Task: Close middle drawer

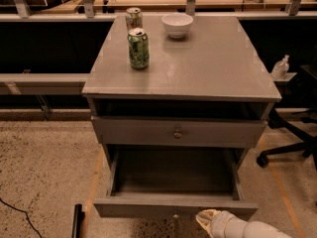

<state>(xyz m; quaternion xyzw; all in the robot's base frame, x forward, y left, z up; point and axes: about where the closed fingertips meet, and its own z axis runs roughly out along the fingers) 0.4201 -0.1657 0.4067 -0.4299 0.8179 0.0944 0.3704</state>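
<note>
The gripper (pixel 208 218) sits at the bottom edge of the view, low and right of centre, just in front of the middle drawer (pixel 148 207) at the right part of its front panel. Whether it is open or closed cannot be told, nor whether it touches the panel.

Location of the workpiece: the middle drawer is pulled far out of the cabinet (pixel 198 68), directly beneath the closed top drawer (pixel 138 131).

Handling characteristics (assessed):
- Rigid wooden box, apparently empty; expect a light load that slides straight in.
- The front does not flex. A flat push against it is sufficient; no grasp is required.
- Apply force near the centre, close to the knob (pixel 175 215). Pushing far off-centre may skew the drawer in its opening.
- The knob is very small and looks like a poor grip point.

Appearance: wide, flat grey front; shallow grey interior with low side walls; small round knob at the centre of the front's lower edge.

Note: a green can (pixel 138 48), a second can (pixel 133 18) and a white bowl (pixel 177 25) stand on the cabinet top. A hard slam may jolt them.
</note>
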